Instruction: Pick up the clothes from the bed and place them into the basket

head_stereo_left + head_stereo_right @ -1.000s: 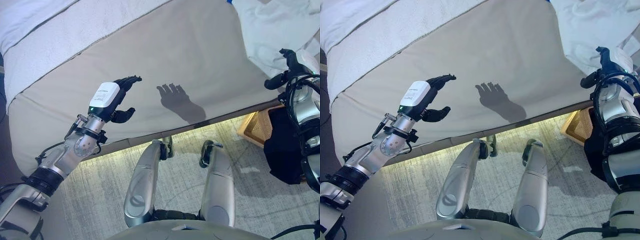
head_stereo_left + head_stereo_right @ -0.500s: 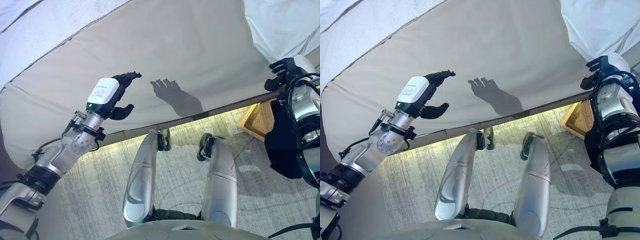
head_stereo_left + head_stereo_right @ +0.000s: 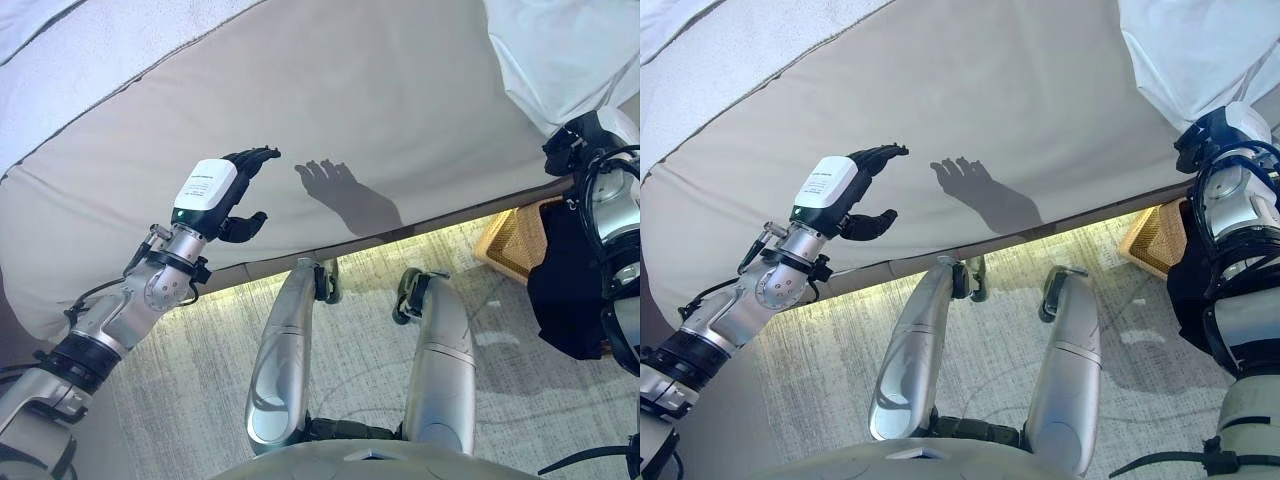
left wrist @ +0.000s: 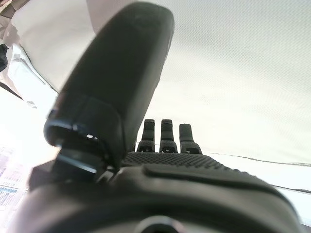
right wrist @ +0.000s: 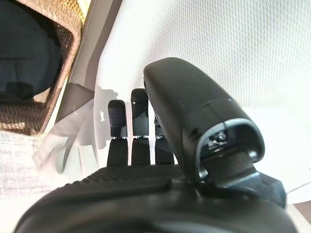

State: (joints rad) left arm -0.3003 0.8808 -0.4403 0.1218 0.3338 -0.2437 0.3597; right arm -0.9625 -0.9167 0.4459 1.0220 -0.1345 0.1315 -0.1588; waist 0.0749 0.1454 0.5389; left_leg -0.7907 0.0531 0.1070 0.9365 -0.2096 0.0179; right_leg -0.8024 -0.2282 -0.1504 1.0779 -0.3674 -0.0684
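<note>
Left eye view: bed (image 3: 400,110) fills the upper scene under a beige sheet. White garment (image 3: 560,50) lies bunched at its far right corner, hanging toward the edge. Wicker basket (image 3: 512,242) sits on the floor below that corner, dark clothing (image 3: 565,290) draped at its side. My right hand (image 5: 133,121) is against the white cloth, fingers nearly closed. My left hand (image 3: 235,190) hovers over bare sheet, well apart from the garment, fingers extended, thumb spread, empty.
</note>
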